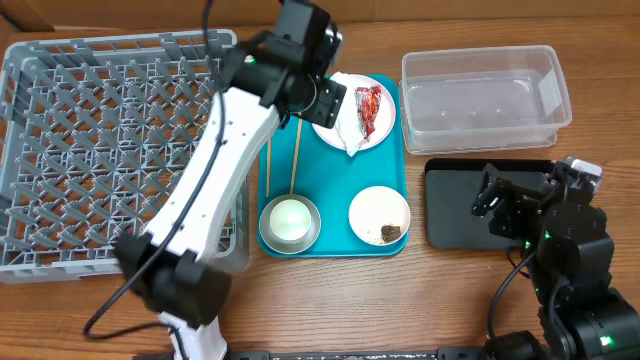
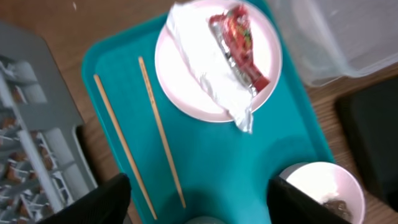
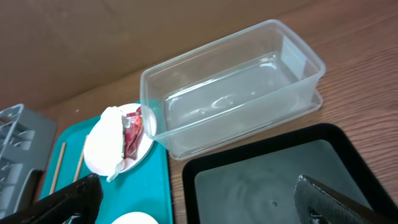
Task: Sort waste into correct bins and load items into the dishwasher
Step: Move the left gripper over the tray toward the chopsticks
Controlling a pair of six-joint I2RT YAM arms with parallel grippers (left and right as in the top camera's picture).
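While the left arm (image 1: 230, 150) hangs over the far part of the teal tray (image 2: 249, 162), its jaws are spread wide with nothing between them, so no pick is made yet. Right arm (image 1: 560, 220) sits over the right end of the black tray (image 1: 455, 210), jaws also spread, empty. The step looks like clearing waste off the plate (image 2: 268, 43). The red wrapper (image 2: 239, 40) lies on the crumpled napkin (image 2: 202, 68), both on the plate at the far right of the teal tray. The two chopsticks (image 2: 158, 124) lie just left of the plate, apart from it. To do it well, shift right so you centre on the wrapper, not the bare tray. Come straight down, close across its narrow width and take the foil only. The napkin underneath will likely bunch and come with it if you bite deep. Lift clear before swinging right to the clear tub (image 1: 555, 95); I can't tell which bin suits it. Keep off the plate rim, it could tip. The metal bowl (image 1: 265, 225) with the cup (image 1: 290, 220) in it and the small white bowl (image 2: 317, 183) with the brown chunk (image 2: 339, 205) wait near. The dish rack (image 1: 110, 150) on the left of the bench holds no dishes.
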